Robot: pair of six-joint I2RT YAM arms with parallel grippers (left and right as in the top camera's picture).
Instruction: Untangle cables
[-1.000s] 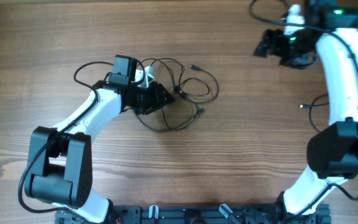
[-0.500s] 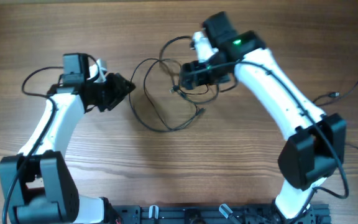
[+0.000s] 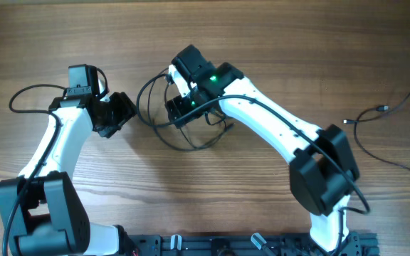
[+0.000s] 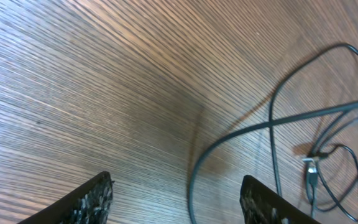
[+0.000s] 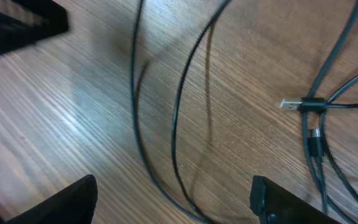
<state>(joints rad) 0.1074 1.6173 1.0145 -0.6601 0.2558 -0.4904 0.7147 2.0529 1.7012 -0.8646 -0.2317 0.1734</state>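
The cables (image 3: 191, 135) lie as a loose tangle of thin black loops at the table's middle. My left gripper (image 3: 122, 112) is open and empty just left of the tangle. In the left wrist view one strand (image 4: 197, 168) runs between its fingers (image 4: 179, 202), and silvery plugs (image 4: 309, 167) lie to the right. My right gripper (image 3: 180, 110) is open above the tangle's left part. In the right wrist view two strands (image 5: 176, 124) pass between its fingers (image 5: 176, 200) on the wood, with a silvery plug (image 5: 289, 104) at the right.
A separate thin black cable (image 3: 376, 135) lies loose at the far right of the wooden table (image 3: 276, 43). The left arm's own thick cable (image 3: 27, 96) loops out to the left. The left gripper's finger shows in the right wrist view (image 5: 17, 25).
My right arm swung from the far right corner to over the tangle. My left gripper drew back leftward off the tangle, and the loops stretched left.
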